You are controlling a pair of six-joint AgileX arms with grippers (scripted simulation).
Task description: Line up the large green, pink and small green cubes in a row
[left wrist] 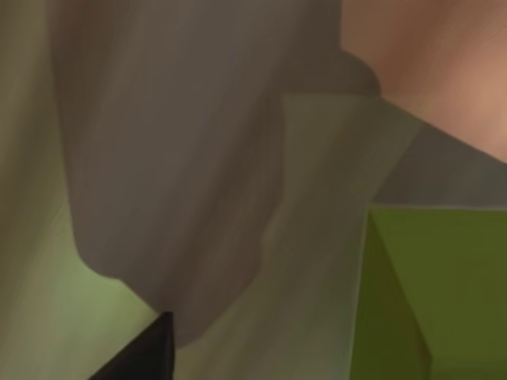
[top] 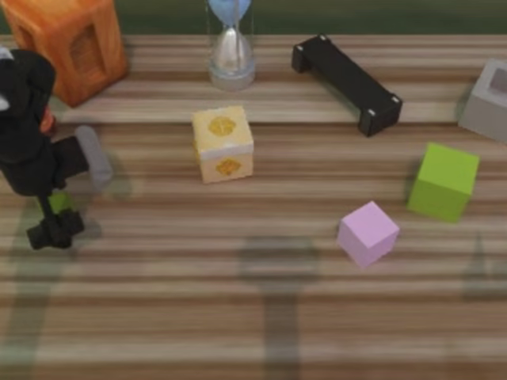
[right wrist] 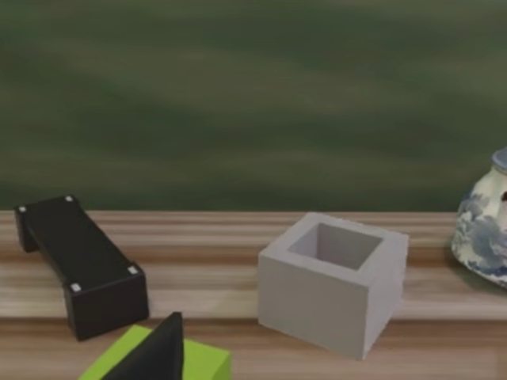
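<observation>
Striped wooden table [top: 238,317] before a dark green backdrop [right wrist: 253,95]. Left gripper [top: 55,214] stands low at the left edge over the small green cube [top: 62,201]; finger spacing cannot be told. Pink cube [top: 367,232] and large green cube [top: 443,181] rest right of centre, near each other but apart.

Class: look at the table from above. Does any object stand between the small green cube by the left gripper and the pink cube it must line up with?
Nothing visible does. The small green cube sits at the left gripper near the table's left edge; bare tabletop runs across to the pink cube. The cream emblem cube stands farther back, off that path.
</observation>
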